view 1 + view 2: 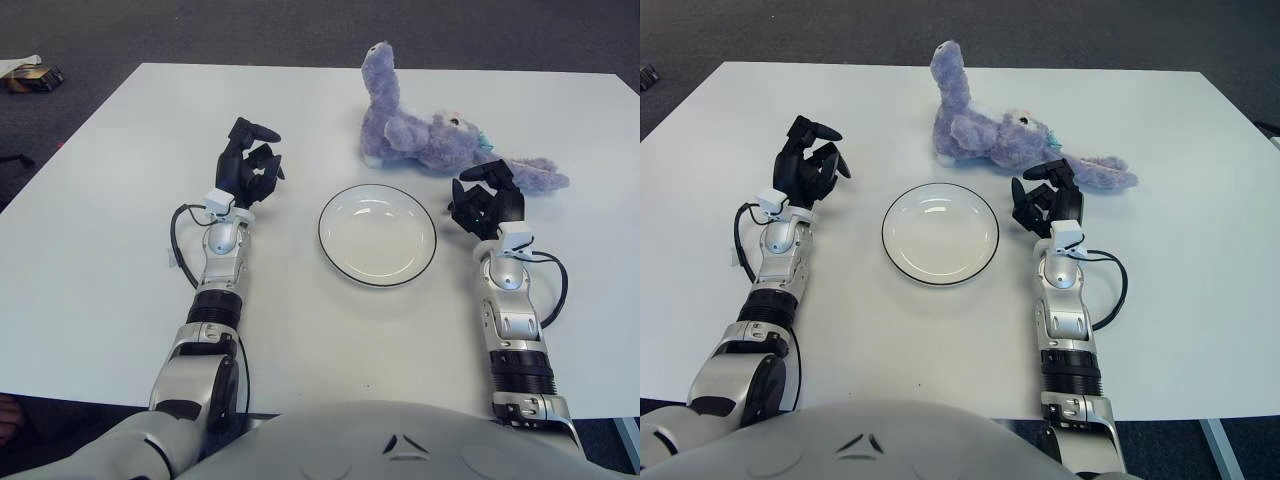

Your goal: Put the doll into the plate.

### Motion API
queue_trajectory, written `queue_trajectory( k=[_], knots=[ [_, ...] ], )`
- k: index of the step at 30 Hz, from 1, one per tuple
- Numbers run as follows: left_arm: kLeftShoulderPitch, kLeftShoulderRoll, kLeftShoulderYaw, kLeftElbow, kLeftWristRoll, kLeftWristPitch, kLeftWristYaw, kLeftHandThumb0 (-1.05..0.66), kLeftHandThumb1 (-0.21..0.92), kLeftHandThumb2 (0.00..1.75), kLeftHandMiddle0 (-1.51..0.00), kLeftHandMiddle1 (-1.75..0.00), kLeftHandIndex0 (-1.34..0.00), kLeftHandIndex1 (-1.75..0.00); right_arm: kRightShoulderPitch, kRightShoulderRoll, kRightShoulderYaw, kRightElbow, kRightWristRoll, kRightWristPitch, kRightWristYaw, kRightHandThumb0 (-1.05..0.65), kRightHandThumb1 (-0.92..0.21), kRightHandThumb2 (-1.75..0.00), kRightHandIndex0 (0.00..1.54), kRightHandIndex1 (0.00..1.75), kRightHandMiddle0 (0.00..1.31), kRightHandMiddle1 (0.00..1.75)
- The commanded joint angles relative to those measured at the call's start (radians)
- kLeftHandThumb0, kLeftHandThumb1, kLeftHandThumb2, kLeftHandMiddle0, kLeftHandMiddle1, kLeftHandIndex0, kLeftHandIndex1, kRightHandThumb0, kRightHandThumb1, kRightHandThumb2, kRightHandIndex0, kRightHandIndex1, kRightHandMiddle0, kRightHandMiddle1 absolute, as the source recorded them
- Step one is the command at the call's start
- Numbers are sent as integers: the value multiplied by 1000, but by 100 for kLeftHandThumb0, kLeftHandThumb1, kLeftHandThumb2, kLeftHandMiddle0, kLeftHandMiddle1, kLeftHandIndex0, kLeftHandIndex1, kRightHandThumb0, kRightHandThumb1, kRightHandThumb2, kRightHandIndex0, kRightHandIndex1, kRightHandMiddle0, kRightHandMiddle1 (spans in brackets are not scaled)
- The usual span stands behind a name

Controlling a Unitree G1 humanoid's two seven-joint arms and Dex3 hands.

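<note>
A purple plush doll (430, 137) lies on the white table, beyond the plate and to its right, with one limb sticking up at its left end. The white plate (377, 234) with a dark rim sits empty at the table's middle. My right hand (486, 200) rests just right of the plate and just in front of the doll, with fingers loosely curled and holding nothing. My left hand (250, 165) rests left of the plate, with fingers relaxed and empty.
The white table (120, 250) reaches to dark carpet on all sides. A small dark object (33, 76) lies on the floor at the far left. Cables loop beside both wrists.
</note>
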Motion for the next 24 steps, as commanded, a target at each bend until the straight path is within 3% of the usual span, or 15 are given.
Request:
queue_trajectory(
  k=[1,13,18,24],
  knots=[
    [101,-9,-7,83,24,6,10,-36,92,32,-96,-175,-42,-153,82,42,-4,19,6,-14,-9,-36,-87,-40,84,152,43,153],
    [96,-10,-7,92,25,3,14,-36,92,32,-96,-175,-42,-153,93,34,-6,-26,-8,-26,-12,-36,-87,-39,83,151,44,153],
    [96,-10,-8,94,24,2,13,-36,92,32,-96,-175,-42,-153,108,4,17,-35,-163,-99,-101,-36,-90,-35,83,151,43,152],
    [95,-11,-8,95,25,2,14,-35,92,32,-96,-175,-42,-153,104,-5,20,-20,-238,-161,-160,-36,-92,-31,82,151,43,152]
  ],
)
